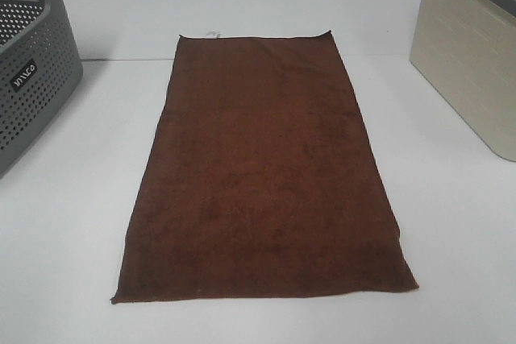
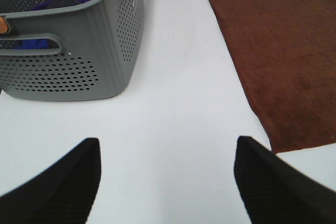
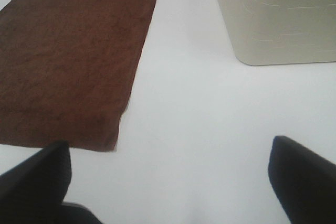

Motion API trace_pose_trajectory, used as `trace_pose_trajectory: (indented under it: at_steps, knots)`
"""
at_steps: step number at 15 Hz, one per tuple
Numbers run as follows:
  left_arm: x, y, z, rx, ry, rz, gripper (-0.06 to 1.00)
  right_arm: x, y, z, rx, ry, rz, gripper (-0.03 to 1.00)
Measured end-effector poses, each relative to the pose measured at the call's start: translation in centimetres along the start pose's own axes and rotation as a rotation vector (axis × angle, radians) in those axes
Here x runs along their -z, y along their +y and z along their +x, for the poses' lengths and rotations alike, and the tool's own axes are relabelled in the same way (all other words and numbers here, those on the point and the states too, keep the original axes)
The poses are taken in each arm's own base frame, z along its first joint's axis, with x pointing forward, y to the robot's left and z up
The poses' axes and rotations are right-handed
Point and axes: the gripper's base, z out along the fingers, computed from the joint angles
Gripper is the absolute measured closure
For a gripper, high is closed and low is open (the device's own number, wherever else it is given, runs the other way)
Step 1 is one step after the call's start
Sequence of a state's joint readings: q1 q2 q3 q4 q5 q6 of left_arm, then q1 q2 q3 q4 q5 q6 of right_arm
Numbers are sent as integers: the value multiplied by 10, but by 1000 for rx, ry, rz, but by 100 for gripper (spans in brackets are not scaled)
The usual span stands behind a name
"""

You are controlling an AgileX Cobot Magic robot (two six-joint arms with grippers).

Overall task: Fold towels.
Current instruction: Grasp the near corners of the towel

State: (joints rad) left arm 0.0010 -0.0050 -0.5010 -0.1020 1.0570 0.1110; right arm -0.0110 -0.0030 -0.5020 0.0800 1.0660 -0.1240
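The left jaws stand part open and the right jaws wide, and both hold nothing, each over bare desk point(image 1: 81, 223) just off a near corner of the towel point(image 1: 262, 175). The towel lies flat and unfolded mid-desk, between a gray basket point(image 1: 32, 78) and a beige bin point(image 1: 472, 70). If only 1 corner is pinched, or the thin edge slips free, the fold would likely skew.
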Motion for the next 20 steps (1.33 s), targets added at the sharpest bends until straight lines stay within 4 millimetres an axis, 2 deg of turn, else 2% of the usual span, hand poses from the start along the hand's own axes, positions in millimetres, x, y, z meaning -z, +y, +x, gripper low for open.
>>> trace_pose_trajectory:
  at_steps: [17,20]
  knots:
    - [0,0,-1,4,-5,0,26,0,0,0,0,0,0,1]
    - [4,0,-18,15,-156,-4,26,-1,-1,-8,-1,-17,7,1]
